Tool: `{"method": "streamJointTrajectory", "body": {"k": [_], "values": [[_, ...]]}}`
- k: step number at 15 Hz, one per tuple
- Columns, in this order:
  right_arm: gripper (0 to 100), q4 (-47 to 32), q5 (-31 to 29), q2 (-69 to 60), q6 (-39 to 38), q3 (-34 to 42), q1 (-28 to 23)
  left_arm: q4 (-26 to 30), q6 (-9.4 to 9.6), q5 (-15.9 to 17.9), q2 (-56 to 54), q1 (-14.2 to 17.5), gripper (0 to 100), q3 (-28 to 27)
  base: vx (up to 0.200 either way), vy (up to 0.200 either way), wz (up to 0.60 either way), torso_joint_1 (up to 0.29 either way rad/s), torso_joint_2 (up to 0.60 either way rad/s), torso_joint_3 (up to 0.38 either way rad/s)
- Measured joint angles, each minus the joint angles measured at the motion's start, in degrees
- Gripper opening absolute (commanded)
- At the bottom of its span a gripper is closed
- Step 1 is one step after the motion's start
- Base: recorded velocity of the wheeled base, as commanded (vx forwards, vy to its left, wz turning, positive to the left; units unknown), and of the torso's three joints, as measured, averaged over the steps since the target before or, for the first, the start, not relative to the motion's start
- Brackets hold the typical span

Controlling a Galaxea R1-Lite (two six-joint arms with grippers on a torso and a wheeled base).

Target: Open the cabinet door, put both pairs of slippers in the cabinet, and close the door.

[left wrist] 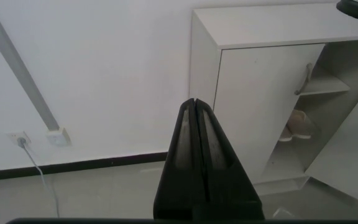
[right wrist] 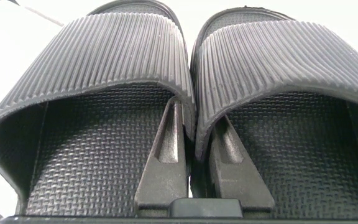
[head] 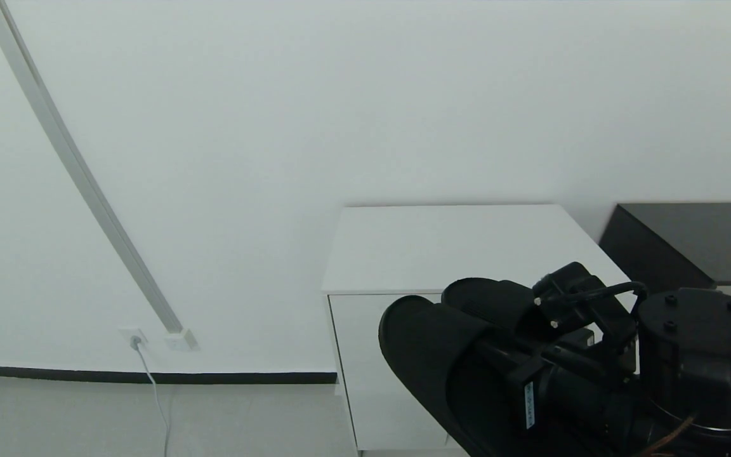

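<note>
In the head view the black slippers hang off the right end effector, raised in front of the white cabinet and overlapping its front panel. The pair looks ready to go inside, so the carry should stay level and slow, with the toes led towards the opening rather than the closed panel.

In the left wrist view the left end effector has its fingers pressed together on nothing and sits well apart from the cabinet. One side of the cabinet is open, and a pale pair of slippers lies on a lower shelf. The black pair should probably aim for a free shelf, clear of that pale pair.

In the right wrist view the right end effector's two fingers reach one into each slipper, under the ribbed straps. They pinch the touching inner walls between them. That hold looks shallow, so avoid any twist until the soles rest on a shelf.
</note>
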State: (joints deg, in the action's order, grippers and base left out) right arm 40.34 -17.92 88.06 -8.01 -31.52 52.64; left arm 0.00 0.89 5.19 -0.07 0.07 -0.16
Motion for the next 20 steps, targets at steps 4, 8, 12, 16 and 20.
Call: {"method": "streamJointTrajectory", "body": {"k": [4, 8, 12, 16, 20], "values": [[0, 0.0, 0.0, 0.0, 0.02, 0.27, -0.02, 0.0, 0.0, 0.0, 0.0, 0.0, 0, 0.0, 0.0, 0.0, 0.0, 0.0, 0.0, 0.0], [0, 0.0, 0.0, 0.05, 0.0, 0.33, -0.02, 0.0, 0.11, 0.0, 0.0, 0.0, 0, 0.0, 0.0, -0.1, 0.0, 0.0, 0.0, 0.005], [0, 0.06, -0.06, 0.6, -0.06, 0.49, -0.24, 0.0, 0.09, 0.0, 0.0, 0.06, 0, -0.02, 0.0, -0.2, 0.0, 0.0, 0.0, 0.002], [0, 0.44, -0.02, 0.74, -0.01, 0.82, -0.16, 0.0, 0.09, 0.0, 0.0, 0.0, 0, -0.02, 0.0, -0.2, 0.0, 0.001, 0.0, -0.002], [0, 0.44, -0.13, 0.88, 0.05, 1.34, -0.11, 0.0, 0.09, 0.0, 0.0, 0.0, 0, -0.02, 0.0, -0.2, 0.0, 0.004, 0.0, 0.004]]}}
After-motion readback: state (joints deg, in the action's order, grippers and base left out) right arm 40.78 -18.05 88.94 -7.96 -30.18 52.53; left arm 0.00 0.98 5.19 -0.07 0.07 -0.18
